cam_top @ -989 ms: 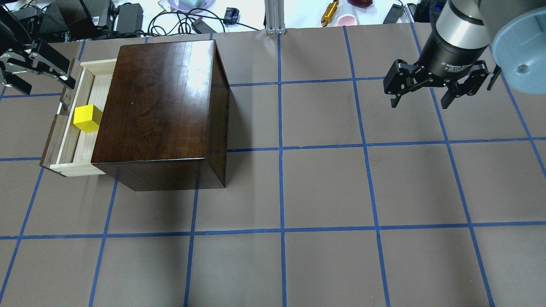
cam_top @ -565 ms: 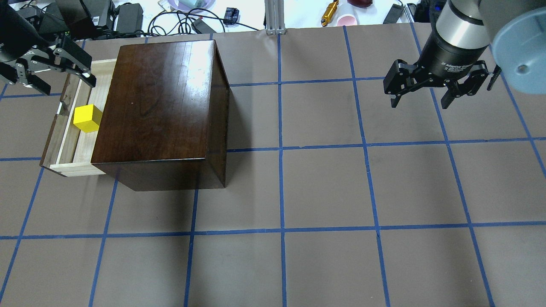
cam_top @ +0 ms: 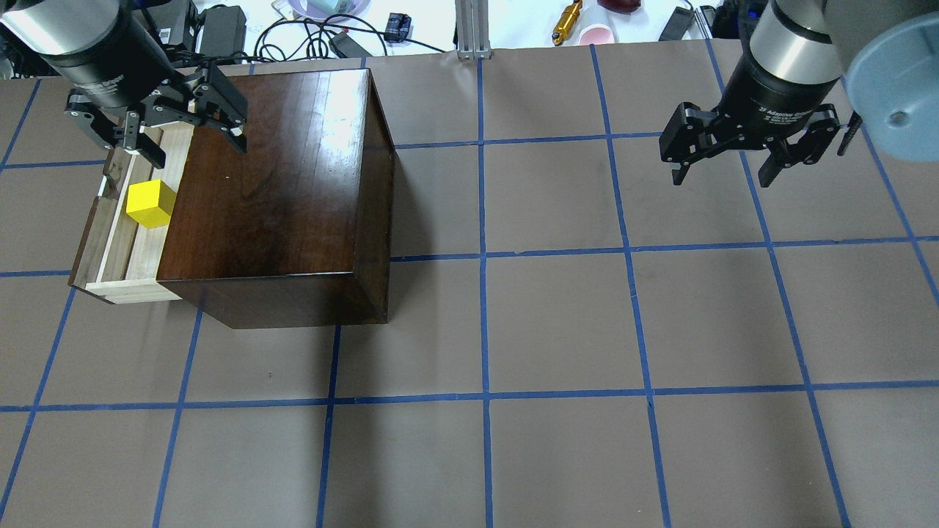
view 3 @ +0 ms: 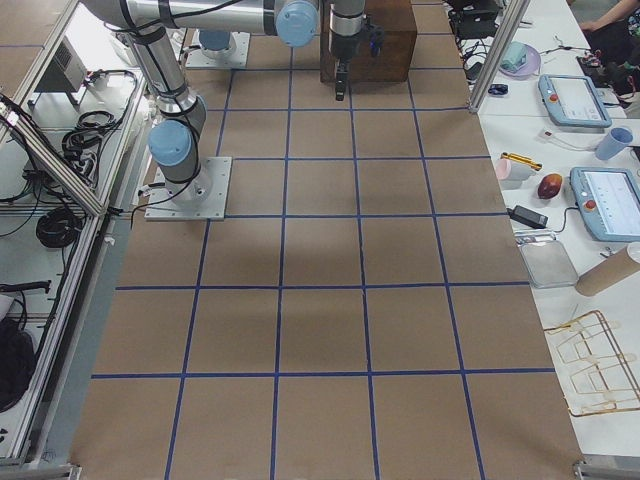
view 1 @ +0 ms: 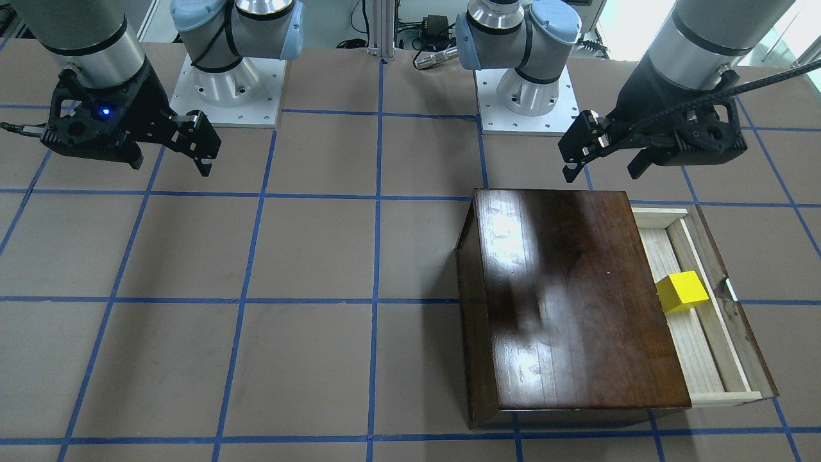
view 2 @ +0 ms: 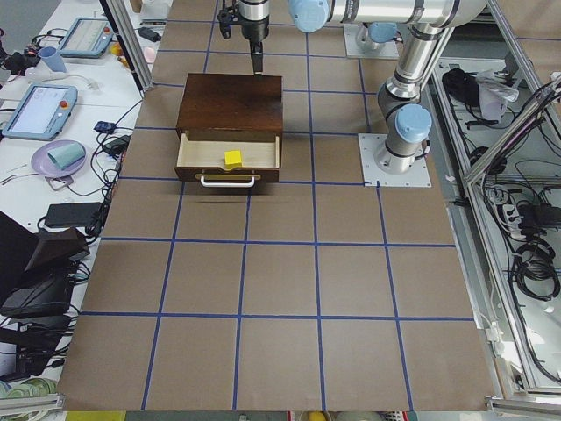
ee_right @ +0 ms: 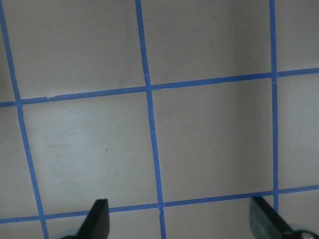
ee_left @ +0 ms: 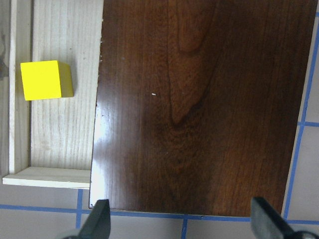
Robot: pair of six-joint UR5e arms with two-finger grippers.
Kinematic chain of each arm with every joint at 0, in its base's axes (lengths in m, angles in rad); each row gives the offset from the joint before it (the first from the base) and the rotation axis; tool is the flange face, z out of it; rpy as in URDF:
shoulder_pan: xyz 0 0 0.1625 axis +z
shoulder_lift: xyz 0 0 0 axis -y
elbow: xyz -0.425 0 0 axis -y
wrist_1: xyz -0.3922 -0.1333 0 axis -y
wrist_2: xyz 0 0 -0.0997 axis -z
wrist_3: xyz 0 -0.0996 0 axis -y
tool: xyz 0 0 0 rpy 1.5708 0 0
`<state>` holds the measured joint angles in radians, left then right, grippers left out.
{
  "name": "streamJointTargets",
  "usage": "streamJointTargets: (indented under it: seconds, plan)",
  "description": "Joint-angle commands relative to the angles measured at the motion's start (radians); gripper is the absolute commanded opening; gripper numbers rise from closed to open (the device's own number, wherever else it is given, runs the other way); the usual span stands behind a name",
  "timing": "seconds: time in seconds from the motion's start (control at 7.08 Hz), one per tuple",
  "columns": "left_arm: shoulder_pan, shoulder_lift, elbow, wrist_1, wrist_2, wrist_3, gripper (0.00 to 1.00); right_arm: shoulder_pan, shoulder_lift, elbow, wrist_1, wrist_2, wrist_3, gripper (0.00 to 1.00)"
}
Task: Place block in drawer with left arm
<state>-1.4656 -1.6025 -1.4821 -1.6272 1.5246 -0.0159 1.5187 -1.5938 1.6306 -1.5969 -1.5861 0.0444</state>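
Observation:
The yellow block [cam_top: 150, 204] lies inside the open drawer [cam_top: 117, 249], which sticks out of the left side of the dark wooden cabinet [cam_top: 279, 183]. My left gripper [cam_top: 198, 150] is open and empty. It hovers above the far end of the drawer and the cabinet's far left corner, apart from the block. The left wrist view shows the block [ee_left: 46, 79] on the drawer floor [ee_left: 65, 134], with the open gripper [ee_left: 182, 221] over the cabinet top. The front view shows the block [view 1: 682, 290] and the left gripper [view 1: 601, 172]. My right gripper [cam_top: 721, 178] is open and empty over bare table at the far right.
Cables and power bricks [cam_top: 220, 29] and an aluminium post [cam_top: 473, 29] line the far table edge. The two arm bases [view 1: 526, 90] stand on the robot's side. The brown mat with blue tape lines [cam_top: 557, 323] spreads to the right of the cabinet.
My left gripper has moved right from the view's left edge to above the drawer's far end and the cabinet corner. The block, the drawer and the right arm have not moved.

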Motion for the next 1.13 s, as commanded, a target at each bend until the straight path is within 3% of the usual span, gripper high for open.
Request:
streamJointTargets:
  seconds: [0.0,0.99]
  plan:
    - [-0.018,-0.007,-0.003,0.009,0.005,-0.018,1.0,0.0,0.0,0.0,0.0,0.0,0.0,1.0]
    - [-0.018,-0.005,-0.012,0.053,0.032,0.017,1.0,0.0,0.0,0.0,0.0,0.0,0.0,1.0]
